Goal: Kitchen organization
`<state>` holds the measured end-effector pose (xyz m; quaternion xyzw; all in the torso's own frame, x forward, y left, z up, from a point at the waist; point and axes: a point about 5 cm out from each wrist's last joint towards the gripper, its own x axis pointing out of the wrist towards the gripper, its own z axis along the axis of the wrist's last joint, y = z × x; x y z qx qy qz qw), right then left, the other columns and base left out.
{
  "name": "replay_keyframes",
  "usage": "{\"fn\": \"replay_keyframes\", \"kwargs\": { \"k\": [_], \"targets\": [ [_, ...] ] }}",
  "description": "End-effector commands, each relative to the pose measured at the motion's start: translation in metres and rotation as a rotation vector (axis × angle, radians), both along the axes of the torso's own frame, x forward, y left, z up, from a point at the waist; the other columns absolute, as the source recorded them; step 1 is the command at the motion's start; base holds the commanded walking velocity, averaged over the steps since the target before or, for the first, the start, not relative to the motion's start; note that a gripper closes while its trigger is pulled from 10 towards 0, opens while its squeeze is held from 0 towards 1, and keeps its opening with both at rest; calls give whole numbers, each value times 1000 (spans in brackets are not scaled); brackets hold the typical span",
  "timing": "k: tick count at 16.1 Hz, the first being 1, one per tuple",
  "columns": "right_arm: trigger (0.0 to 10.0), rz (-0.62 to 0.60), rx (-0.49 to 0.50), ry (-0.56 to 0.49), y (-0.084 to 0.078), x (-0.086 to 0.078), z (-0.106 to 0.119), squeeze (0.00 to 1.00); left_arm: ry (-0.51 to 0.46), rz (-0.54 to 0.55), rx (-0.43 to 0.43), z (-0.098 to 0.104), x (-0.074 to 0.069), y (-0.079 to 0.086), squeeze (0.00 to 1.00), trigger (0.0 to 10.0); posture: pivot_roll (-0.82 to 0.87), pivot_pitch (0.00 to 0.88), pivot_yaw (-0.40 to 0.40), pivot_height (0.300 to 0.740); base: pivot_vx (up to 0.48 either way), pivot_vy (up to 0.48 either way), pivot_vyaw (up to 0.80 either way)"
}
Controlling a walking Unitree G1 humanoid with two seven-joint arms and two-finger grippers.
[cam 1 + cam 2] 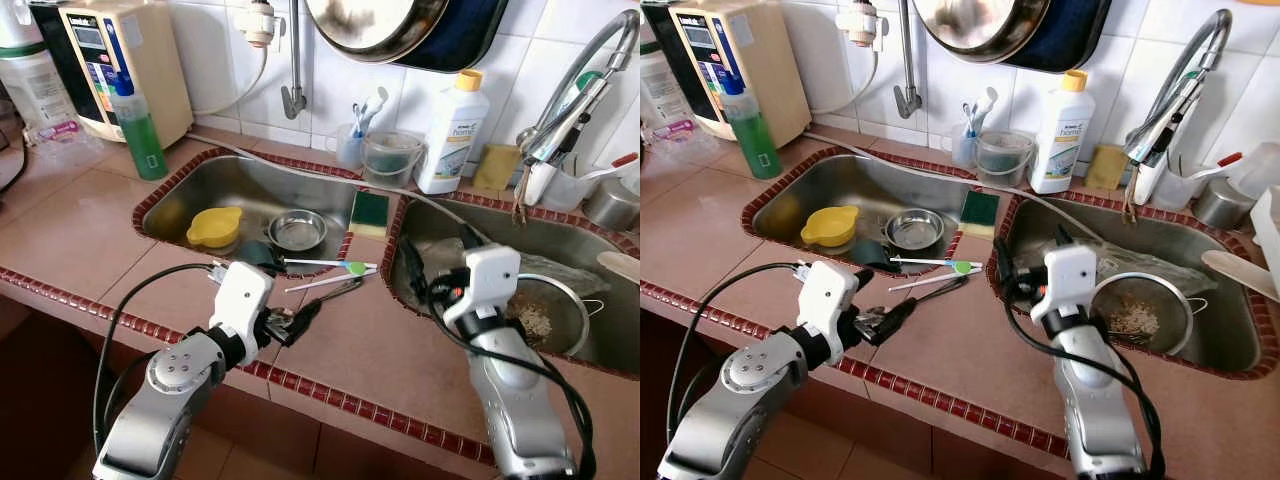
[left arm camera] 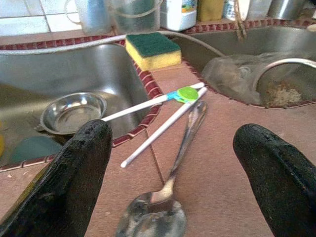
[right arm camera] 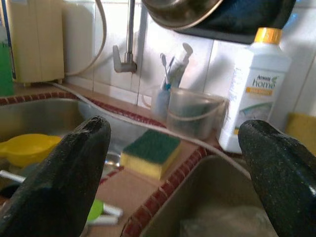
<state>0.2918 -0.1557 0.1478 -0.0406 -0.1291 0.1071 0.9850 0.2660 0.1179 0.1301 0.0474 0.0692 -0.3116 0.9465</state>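
Hovering low over the tiled surface (image 1: 90,225), your left tool (image 2: 170,163) has its fingers spread wide, the metal spoon (image 2: 163,197) lying on the tiles between them. Just past it, white chopsticks (image 2: 158,106) bridge the left sink's (image 1: 200,185) rim. Your right tool (image 3: 175,163), also spread, sits at the right sink (image 1: 560,240), facing the sponge (image 3: 150,152) and detergent bottle (image 3: 254,89).

Metal spoon (image 2: 165,197) lies flat on my counter's (image 1: 400,350) tiled strip btwn the two sinks, bowl toward counter's front edge, handle pointing back toward the sponge (image 2: 153,49). Just beside it, white chopsticks w/ green joiner (image 2: 186,93): one stick overhangs the left sink's (image 1: 190,190) rim. Yellow-green sponge sits on the divider at the back.
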Motion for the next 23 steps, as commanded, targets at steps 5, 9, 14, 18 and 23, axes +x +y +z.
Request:
{"fn": "replay_keyframes", "kwargs": {
  "k": [5,9,14,18,23],
  "targets": [
    [10000,4,-6,-11,2,3,5,0,-7,-12,76,-1,-1,4,0,10000,-112,58,-11,740,0,0,0],
    [10000,4,-2,-15,2,1,6,0,9,36,108,-7,0,10,0,10000,-114,65,-11,740,0,0,0],
    [10000,4,0,-17,0,1,8,0,53,95,139,-14,0,21,0,10000,-111,71,-12,740,0,0,0],
    [10000,8,1,-16,0,0,8,0,91,107,19,-8,-5,21,0,10000,-105,71,-16,740,0,0,0],
    [10000,28,1,-10,4,1,7,0,124,59,-63,-2,-14,17,0,10000,-90,76,-24,740,0,0,0]
  ]
}}
